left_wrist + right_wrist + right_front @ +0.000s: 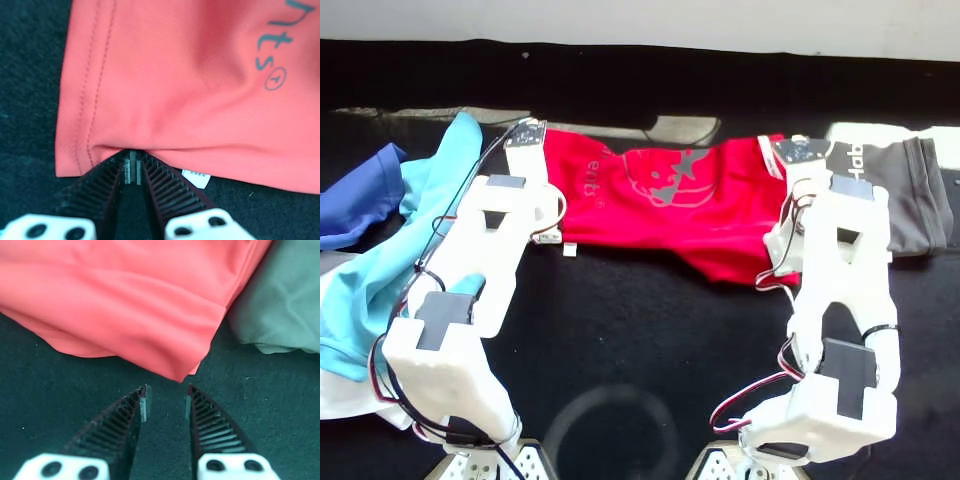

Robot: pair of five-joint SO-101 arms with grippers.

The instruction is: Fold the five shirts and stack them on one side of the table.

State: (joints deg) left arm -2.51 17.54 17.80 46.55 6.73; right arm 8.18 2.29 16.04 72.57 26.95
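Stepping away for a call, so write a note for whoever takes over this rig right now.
Left claw: shut on the red shirt at its hem.
Right claw: open, over the table, just short of the red shirt's other corner.
Grey shirt lies right of the red one; light blue shirt, dark blue shirt and white cloth are heaped on the left.
Done: no stack yet.
Left: probably grip the second corner, fold red, then the rest, and stack.

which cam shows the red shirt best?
High view: the red shirt lies spread out, most of its outline and print visible. Left wrist view gives a hemmed corner pinched in the left gripper; right wrist view a rumpled edge beyond the open right gripper, beside a grey shirt.
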